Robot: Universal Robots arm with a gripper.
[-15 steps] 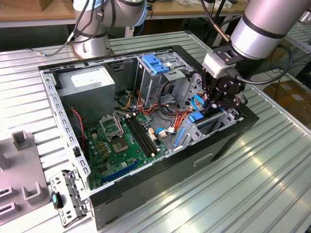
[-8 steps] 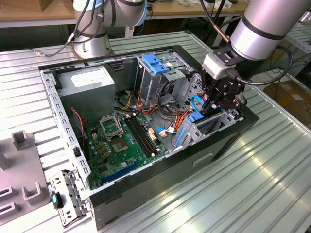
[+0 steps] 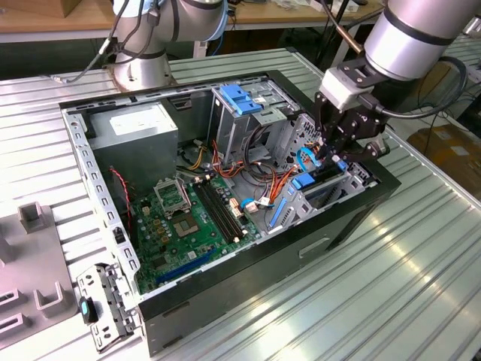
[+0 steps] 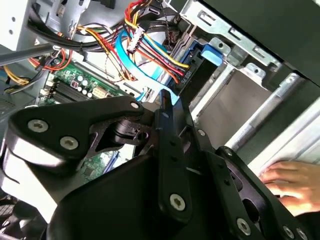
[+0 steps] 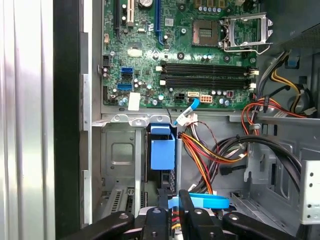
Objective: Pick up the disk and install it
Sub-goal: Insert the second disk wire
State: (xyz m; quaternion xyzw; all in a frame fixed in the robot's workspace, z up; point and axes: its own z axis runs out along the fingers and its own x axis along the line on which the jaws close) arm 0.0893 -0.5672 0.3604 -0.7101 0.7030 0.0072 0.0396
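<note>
- Gripper point(image 3: 334, 154) is down inside the case point(image 3: 225, 282), at the exterior view's right end, right over the drive cage point(image 5: 117, 150).
- Disk point(image 5: 162, 150) looks to be standing on edge in that cage. Its blue rail end shows in the first wrist view, just beside the cage wall. Can't say if it's fully home.
- Claw: it's slightly open; the tips are in among cables.
- To do this well, imo: keep the disk square to the cage guides and press straight along the slot, w/o tilt, so the blue rails don't bind.
- Blue flat cable point(image 5: 200, 202) runs right across the claw, w/ the red/yellow wire bundle point(image 5: 210, 150) just beside it. Risk of snagging or trapping them, so go slow.
- Motherboard point(image 3: 180, 226) lies well apart towards the exterior view's left, so no worry there.
- A person's hand point(image 4: 292, 182) rests outside the case near the cage side; best kept clear.
</note>
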